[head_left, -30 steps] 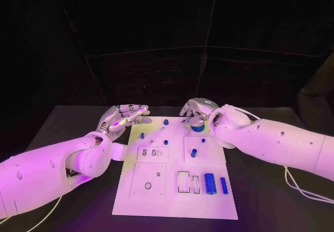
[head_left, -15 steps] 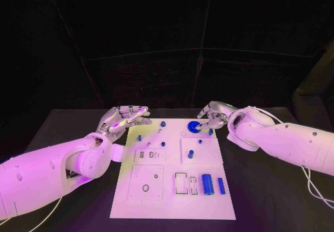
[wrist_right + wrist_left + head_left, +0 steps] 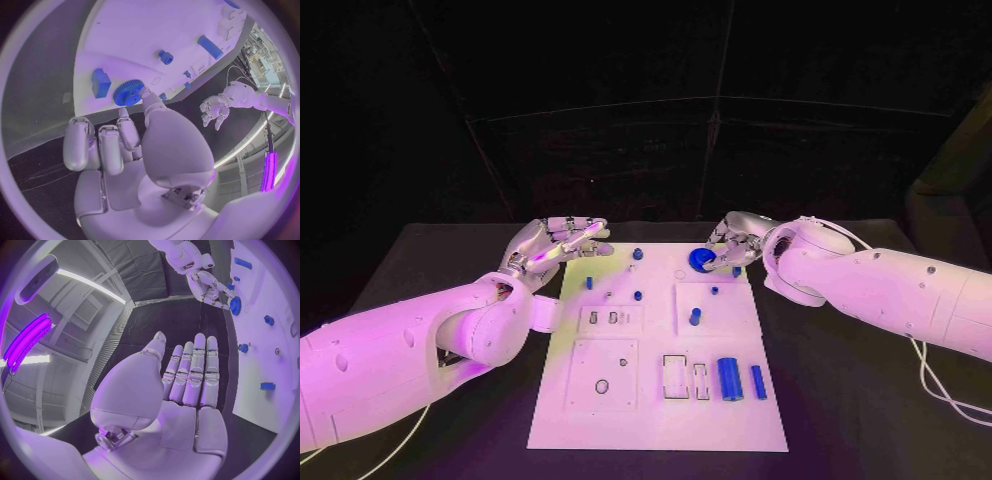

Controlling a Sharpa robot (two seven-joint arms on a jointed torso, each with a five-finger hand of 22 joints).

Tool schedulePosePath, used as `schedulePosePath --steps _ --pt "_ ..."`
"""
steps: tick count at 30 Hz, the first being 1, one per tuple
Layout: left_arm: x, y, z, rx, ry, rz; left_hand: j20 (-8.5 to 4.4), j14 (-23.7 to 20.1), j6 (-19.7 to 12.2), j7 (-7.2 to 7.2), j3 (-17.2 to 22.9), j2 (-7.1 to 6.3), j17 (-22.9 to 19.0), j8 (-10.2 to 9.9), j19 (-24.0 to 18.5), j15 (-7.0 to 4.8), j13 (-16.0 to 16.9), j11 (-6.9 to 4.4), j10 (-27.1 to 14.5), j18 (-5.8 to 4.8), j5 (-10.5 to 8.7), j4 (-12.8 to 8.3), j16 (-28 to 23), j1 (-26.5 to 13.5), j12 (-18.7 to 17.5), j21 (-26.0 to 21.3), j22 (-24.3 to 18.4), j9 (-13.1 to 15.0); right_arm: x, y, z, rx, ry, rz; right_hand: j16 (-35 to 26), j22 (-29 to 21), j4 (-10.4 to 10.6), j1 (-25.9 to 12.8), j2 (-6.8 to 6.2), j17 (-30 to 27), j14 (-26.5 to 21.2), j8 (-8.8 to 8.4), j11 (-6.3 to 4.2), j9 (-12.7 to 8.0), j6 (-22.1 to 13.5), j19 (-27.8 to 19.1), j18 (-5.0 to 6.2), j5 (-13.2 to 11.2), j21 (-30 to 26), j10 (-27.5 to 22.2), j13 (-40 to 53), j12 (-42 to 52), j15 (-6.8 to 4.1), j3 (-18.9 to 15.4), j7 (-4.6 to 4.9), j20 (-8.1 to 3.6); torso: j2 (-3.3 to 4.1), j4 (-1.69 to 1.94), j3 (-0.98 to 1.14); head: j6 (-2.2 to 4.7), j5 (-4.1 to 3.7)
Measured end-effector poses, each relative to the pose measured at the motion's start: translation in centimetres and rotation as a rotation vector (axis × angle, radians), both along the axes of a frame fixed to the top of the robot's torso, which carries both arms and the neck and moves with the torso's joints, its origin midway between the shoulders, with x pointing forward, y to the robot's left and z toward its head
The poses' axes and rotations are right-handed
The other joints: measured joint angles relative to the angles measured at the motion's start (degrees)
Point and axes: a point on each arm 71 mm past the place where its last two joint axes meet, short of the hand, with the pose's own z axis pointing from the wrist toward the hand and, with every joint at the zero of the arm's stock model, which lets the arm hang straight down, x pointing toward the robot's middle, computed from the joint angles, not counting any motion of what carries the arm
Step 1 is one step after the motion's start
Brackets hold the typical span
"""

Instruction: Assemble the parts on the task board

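At the far right corner of the task board [image 3: 661,400], the right hand [image 3: 733,242] sits by the blue gear [image 3: 700,260], w/ a fingertip [image 3: 145,93] touching the gear's rim. The thumb & index finger reach either side of the gear; only the rest are curled back, away from it. Looks like a nudge or press to seat the gear flat on the board, not a lift; whether it counts as a grip, can't tell.

Left hand [image 3: 560,243] hovers off the board's far left edge above the bench [image 3: 430,260], fingers straight & together, holding nothing; prob parked clear so the right has room.

Other parts lie on the board: a blue cylinder [image 3: 730,379] & a thinner blue bar [image 3: 757,381] near right, beside 2 rectangular slots [image 3: 678,374]; small blue pegs [image 3: 636,256] further back.

Hard to judge: whether the gear is on a post or just lying loose, since its centre is hidden in the head view. The small pegs are too tiny to tell seated from loose.
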Motion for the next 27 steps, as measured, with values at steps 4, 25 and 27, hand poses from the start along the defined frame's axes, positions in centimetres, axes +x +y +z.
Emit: schedulePosePath --steps 4,25,27 --pt "0.0 0.0 0.0 0.0 0.001 0.0 0.0 0.0 0.0 0.0 0.0 0.0 0.0 0.0 0.0 0.0 0.0 0.0 0.0 0.0 0.0 0.0 0.0 0.0 0.0 0.0 0.0 0.0 0.1 0.2 -0.1 -0.011 0.002 0.001 0.22 0.3 0.0 0.24 0.24 0.0 0.0 0.0 0.02 0.0 0.0 0.0 0.0 0.0 0.13 0.39 0.71 0.44 0.0 0.0 0.0 0.0 0.02 0.03 -0.03 -0.05 -0.05" --pt "0.1 0.0 -0.1 0.001 0.004 -0.003 -0.19 0.0 0.0 0.0 0.16 0.0 0.07 0.0 0.19 0.0 0.0 -0.01 0.42 0.0 0.0 -0.16 0.0 0.0 0.0 0.0 -0.09 0.0 0.6 1.4 0.1 -0.076 -0.034 0.016 1.44 2.76 -1.91 3.16 2.71 -0.02 0.0 2.2 -0.67 0.1 3.14 1.63 -0.9 -2.31 1.65 4.02 2.31 5.9 0.0 2.31 -0.64 -0.42 0.1 0.07 -0.01 -0.41 -0.09" --pt "0.1 0.0 -0.1 0.001 0.004 -0.004 -0.19 0.0 0.0 0.0 0.16 0.0 0.07 0.0 0.19 0.0 0.0 -0.01 0.42 0.0 0.0 -0.16 0.0 0.0 0.0 0.0 -0.1 0.0 0.6 1.6 0.2 -0.085 -0.042 0.02 1.44 2.76 -2.12 3.38 2.94 -0.02 0.0 2.69 -0.82 0.34 4.33 1.63 -0.9 -2.49 1.65 4.3 2.31 5.97 0.0 2.68 -0.77 -0.42 0.13 0.07 0.0 -0.42 -0.1"
